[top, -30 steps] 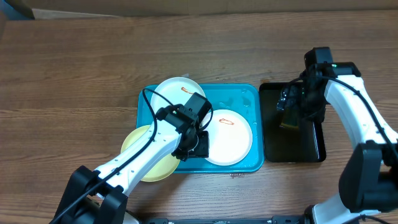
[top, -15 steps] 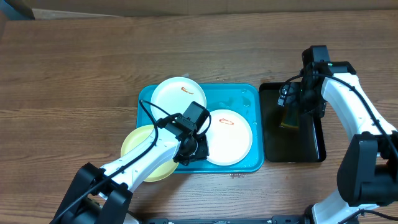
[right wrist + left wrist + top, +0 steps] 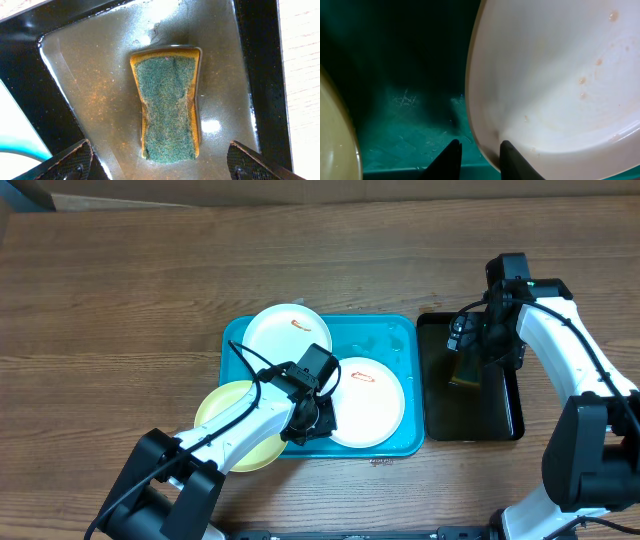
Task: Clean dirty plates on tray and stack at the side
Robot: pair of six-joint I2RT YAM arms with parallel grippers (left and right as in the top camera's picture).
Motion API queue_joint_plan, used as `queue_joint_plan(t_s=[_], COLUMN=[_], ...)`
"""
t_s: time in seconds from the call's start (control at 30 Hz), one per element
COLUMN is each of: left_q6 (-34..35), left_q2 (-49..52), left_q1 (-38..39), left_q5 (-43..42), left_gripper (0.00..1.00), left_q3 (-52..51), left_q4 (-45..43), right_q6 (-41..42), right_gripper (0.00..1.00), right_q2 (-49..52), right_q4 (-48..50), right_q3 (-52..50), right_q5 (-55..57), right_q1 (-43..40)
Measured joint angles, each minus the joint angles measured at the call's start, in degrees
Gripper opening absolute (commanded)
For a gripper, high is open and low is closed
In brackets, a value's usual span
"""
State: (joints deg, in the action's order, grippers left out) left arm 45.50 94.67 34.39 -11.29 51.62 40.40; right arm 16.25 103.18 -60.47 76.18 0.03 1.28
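Left jaws, narrow-set, straddle rim of white plate in turquoise tray; clamped or not, cannot tell. Right jaws gape wide, empty, above sponge in black tray. Pale yellow plate overhangs turquoise tray's near-left corner.

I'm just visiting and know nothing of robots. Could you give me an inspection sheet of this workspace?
Surface: brown wooden table.
Job's things: turquoise tray holds far white plate and near white plate, both smeared orange-red; pale yellow plate overlaps its left rim.
Job's things too: black tray with green sponge.
Pincers: left pincer straddles near white plate's rim, not clamped; right pincer open above sponge.
Cables: black cable loops by both arms.
Surroundings: grey strip beyond table's far edge, bluish thing at far-left corner.
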Motion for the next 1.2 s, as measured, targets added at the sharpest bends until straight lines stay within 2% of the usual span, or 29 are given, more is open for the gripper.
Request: queue_joint_plan(t_s=[0.1, 0.23, 0.47, 0.67, 0.77, 0.83, 0.97, 1.1, 1.2], left_q6=[0.0, -0.5, -5.6, -11.4, -14.0, -15.3, -16.8, -16.5, -15.0], left_q2=[0.0, 0.0, 0.0, 0.0, 0.0, 0.0, 0.0, 0.0, 0.0], left_q1=[0.0, 0.0, -0.7, -0.7, -0.7, -0.7, -0.7, -0.7, -0.7], left_q5=[0.0, -0.5, -0.5, 4.0, 6.8, 8.0, 8.5, 8.3, 8.3], left_gripper=[0.23, 0.05, 0.04, 0.08, 0.13, 0.24, 0.35, 0.39, 0.39], left_q3=[0.0, 0.0, 3.2, 7.3, 7.7, 7.7, 7.7, 7.7, 7.7], left_q4=[-0.2, -0.2, 0.8, 4.7, 4.7, 4.8, 4.9, 4.9, 4.9], right_q6=[0.0, 0.0, 0.0, 0.0, 0.0, 0.0, 0.1, 0.4, 0.6], right_gripper=[0.88, 0.88, 0.88, 0.88, 0.88, 0.88, 0.88, 0.86, 0.82], right_q2=[0.0, 0.0, 0.0, 0.0, 0.0, 0.0, 0.0, 0.0, 0.0], right_q4=[0.0, 0.0, -1.7, -2.9, -3.2, -3.5, -5.9, -7.4, -3.7], right_q3=[0.0, 0.0, 0.0, 0.0, 0.0, 0.0, 0.0, -0.1, -1.2], right_q5=[0.0, 0.0, 0.0, 0.0, 0.0, 0.0, 0.0, 0.0, -0.1], right_q1=[0.0, 0.0, 0.0, 0.0, 0.0, 0.0, 0.0, 0.4, 0.7])
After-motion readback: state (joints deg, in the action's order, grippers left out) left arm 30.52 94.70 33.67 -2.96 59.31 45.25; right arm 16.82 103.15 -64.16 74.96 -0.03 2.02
